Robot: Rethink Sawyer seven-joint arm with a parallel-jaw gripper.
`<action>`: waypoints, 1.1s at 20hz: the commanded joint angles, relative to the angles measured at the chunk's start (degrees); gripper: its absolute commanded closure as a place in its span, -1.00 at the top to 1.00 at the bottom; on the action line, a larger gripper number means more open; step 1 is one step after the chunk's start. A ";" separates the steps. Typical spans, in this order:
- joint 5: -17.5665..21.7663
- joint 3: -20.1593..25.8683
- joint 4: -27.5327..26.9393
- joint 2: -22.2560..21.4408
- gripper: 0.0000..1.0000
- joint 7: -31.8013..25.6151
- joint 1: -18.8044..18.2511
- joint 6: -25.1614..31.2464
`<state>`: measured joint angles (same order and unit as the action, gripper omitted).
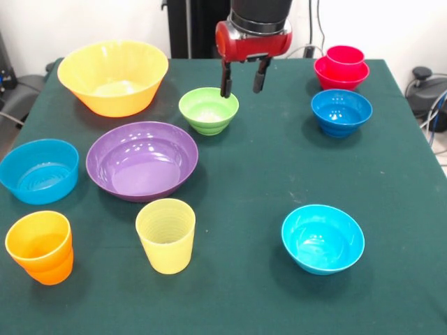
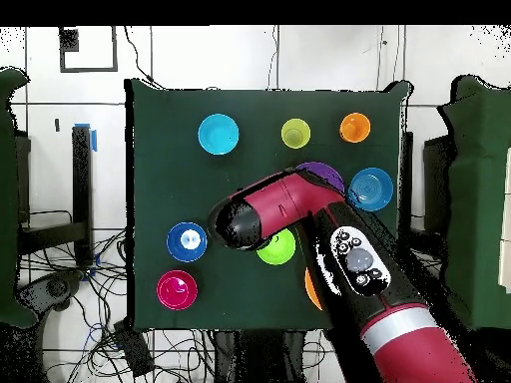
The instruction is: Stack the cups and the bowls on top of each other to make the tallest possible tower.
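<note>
Dark green cloth covers the tabletop (image 1: pixel 265 174). In the front view, at far left sit the light blue bowl (image 1: pixel 39 170) and, below it, the orange cup (image 1: pixel 40 246). The large yellow-orange bowl (image 1: pixel 112 76) fills the upper left, with the purple bowl (image 1: pixel 142 160) below it and the pale yellow cup (image 1: pixel 166 234) lower still. The lime green bowl (image 1: pixel 208 109) stands at upper centre; the pincer (image 1: pixel 242 78) hangs to its right, well above the table, fingers spread and empty. Lower right lies the cyan bowl (image 1: pixel 323 238). Upper right, the dark blue bowl (image 1: pixel 341 112) sits below the tower (image 1: pixel 341 66), a red cup nested in a red bowl.
</note>
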<state>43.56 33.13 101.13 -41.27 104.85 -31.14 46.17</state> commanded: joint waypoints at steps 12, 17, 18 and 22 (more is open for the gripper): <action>4.83 0.83 -2.08 5.56 1.00 -9.56 0.31 -2.50; 5.10 1.02 -2.32 5.54 1.00 -10.27 -0.06 -2.68; 5.23 1.10 -2.50 5.63 1.00 -10.49 -0.10 -2.79; 5.85 1.14 -3.41 5.85 1.00 -11.12 -0.22 -2.97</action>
<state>43.56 33.13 100.89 -39.16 104.85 -31.36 46.17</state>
